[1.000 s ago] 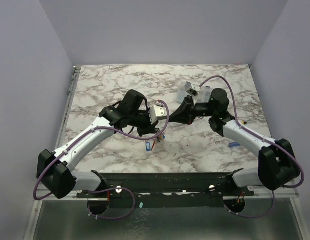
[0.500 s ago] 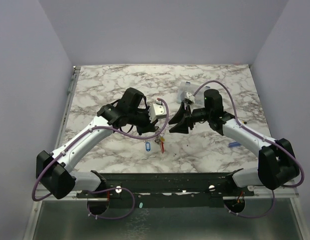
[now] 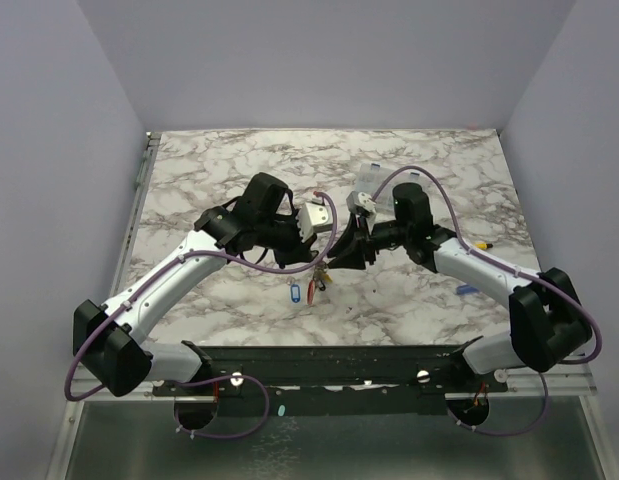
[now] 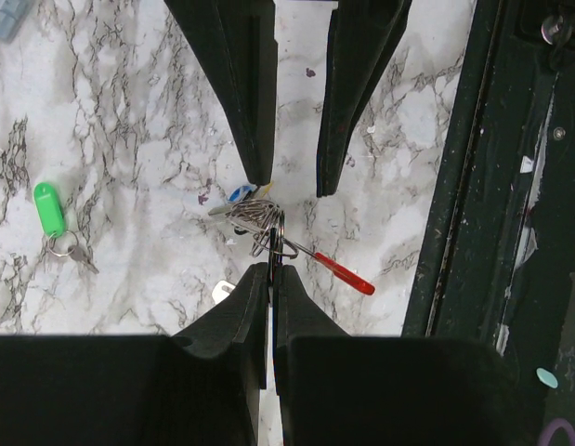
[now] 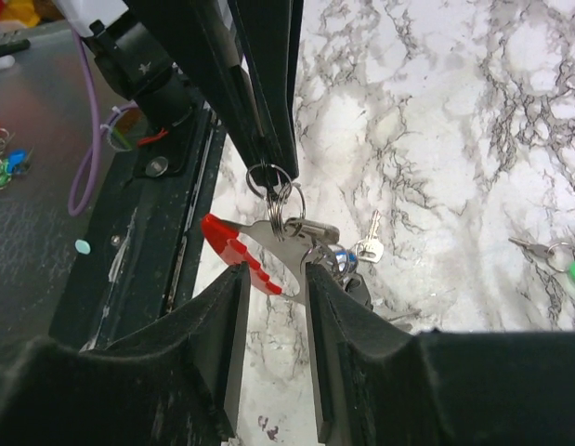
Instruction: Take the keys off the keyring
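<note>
Pinching the keyring (image 4: pixel 274 243) between pressed-together fingertips, the left end effector (image 4: pixel 271 271) holds it above the marble counter (image 4: pixel 129 121), near the dark front rail (image 4: pixel 473 186). The keys (image 4: pixel 253 216) bunch on the ring, a red tag (image 4: pixel 347 276) sticking out sideways. Just beyond, the right end effector (image 4: pixel 289 183) faces it with fingers spread, tips close by the bunch; contact I cannot tell. Farther off, a green-tagged key (image 4: pixel 48 208) lies alone on the counter, and a clear box (image 3: pixel 374 178) sits towards the back
</note>
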Controlling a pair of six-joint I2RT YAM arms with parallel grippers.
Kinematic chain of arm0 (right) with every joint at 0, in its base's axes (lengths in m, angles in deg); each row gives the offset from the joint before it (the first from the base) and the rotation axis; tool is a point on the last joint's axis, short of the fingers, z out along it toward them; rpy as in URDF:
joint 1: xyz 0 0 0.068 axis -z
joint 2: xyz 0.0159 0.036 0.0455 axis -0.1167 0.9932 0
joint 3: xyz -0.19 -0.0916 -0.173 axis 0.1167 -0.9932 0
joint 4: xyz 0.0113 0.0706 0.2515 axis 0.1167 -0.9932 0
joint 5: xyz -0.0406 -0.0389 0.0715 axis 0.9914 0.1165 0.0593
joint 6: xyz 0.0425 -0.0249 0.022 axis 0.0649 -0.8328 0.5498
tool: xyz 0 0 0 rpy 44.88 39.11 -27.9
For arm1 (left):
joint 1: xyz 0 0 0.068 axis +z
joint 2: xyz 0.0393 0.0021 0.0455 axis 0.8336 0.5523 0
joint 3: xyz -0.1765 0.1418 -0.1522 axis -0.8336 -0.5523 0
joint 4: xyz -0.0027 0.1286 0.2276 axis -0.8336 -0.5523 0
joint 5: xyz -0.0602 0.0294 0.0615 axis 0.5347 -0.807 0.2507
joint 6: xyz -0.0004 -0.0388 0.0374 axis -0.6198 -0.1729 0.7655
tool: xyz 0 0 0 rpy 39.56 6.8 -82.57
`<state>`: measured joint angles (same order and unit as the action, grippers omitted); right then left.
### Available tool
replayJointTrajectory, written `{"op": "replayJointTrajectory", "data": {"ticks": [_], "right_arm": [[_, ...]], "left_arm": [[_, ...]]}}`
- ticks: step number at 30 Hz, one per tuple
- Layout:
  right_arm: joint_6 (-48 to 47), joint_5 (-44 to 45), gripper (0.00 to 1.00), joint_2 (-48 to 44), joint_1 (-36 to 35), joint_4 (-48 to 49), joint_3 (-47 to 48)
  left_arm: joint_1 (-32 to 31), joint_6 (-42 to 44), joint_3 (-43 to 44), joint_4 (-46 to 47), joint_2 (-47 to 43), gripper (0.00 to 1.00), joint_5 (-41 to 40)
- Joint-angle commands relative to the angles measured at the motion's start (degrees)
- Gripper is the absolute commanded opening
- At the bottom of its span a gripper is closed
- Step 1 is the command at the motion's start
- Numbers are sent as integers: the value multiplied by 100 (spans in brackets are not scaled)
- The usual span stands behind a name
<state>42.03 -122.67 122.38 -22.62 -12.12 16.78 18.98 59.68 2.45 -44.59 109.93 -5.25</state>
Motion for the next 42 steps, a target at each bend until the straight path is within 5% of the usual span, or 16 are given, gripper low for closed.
{"op": "replayJointTrajectory", "data": {"ticks": [1,13,20,23,33,40,42], "right_arm": [[200,182,37,146,-141,515,123],[731,116,34,287,-310,1165,18],[734,144,1,260,-309,1181,25],[597,176,1,205,-307,992,75],[-492,-18,0,67,-306,-401,524],[-1023,-222,1,38,-304,-927,665],[-1037,-287,1,25,-308,-936,663]], "left_arm": [[5,-220,200,232,16,0,26],[6,-624,161,491,7,0,-104],[14,-623,106,497,-19,0,-140],[67,-463,93,374,-66,1,-164],[269,950,161,-410,-121,30,200],[339,1828,-195,-129,-394,43,476],[339,1959,-343,44,-436,57,688]]}}
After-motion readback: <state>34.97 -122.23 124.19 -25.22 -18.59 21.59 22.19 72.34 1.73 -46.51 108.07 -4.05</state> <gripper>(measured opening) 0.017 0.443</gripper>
